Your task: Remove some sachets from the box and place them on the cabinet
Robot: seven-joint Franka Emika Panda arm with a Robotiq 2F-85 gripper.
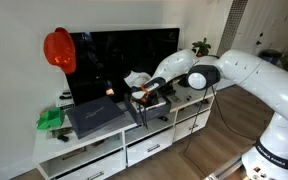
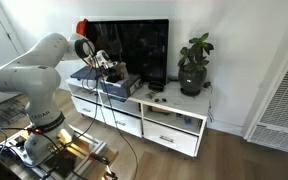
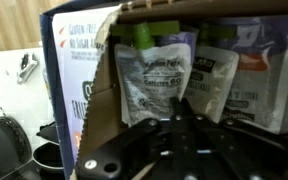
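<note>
The box (image 3: 79,90) fills the wrist view, with a dark printed side and a brown cardboard flap open at the top. Several pale sachets with green tops stand inside it, among them a grey-printed one (image 3: 149,75). My gripper (image 3: 182,103) reaches into the box, its black fingers pressed together on the lower edge of the middle sachets. In both exterior views the gripper (image 1: 144,94) (image 2: 112,68) sits at the box (image 1: 154,104) (image 2: 122,80) on the white cabinet (image 1: 184,108) (image 2: 174,104) in front of the TV.
A larger flat dark grey case (image 1: 94,116) lies on the cabinet beside the box. A black TV (image 1: 124,55) stands behind. A red helmet (image 1: 58,48) hangs at one end, a green object (image 1: 50,118) lies below it, and a potted plant (image 2: 194,62) stands at the other end.
</note>
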